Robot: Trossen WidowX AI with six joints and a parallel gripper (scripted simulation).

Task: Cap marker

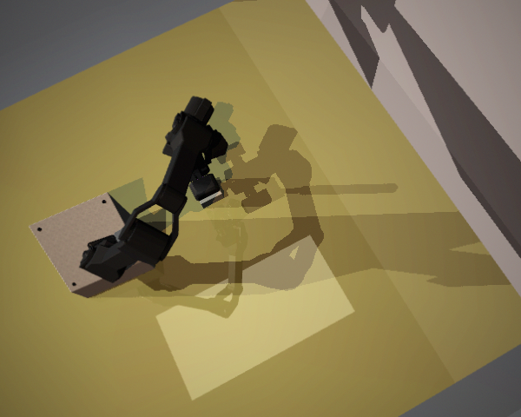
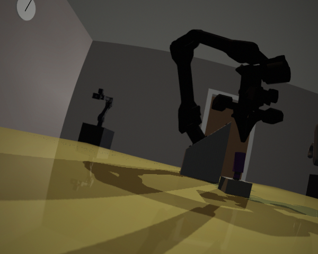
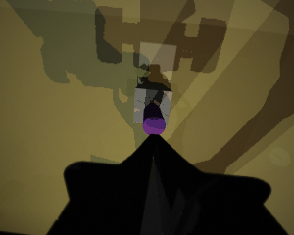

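Note:
The purple cap point(image 2: 239, 161) point(image 3: 154, 126) sits upright on top of the marker point(image 2: 236, 175), which stands in the grey holder block point(image 2: 236, 187) point(image 3: 138, 109) point(image 1: 214, 199). A short, dark, narrower piece of the marker shows between the cap's lower rim and the block. Whether the cap is clicked fully on cannot be told. My gripper point(image 2: 244, 140) point(image 3: 154, 138) points down with its fingertips together, shut and empty, a little above the cap and apart from it. In the top view the arm hides the cap and the fingertips.
The arm's wedge-shaped base block point(image 1: 68, 242) point(image 2: 205, 158) stands behind the holder block in the exterior view. A bright pale patch point(image 1: 260, 336) and arm shadows lie across the yellow table point(image 1: 95, 359) point(image 2: 126, 224). Another small arm point(image 2: 105, 108) stands far in the background.

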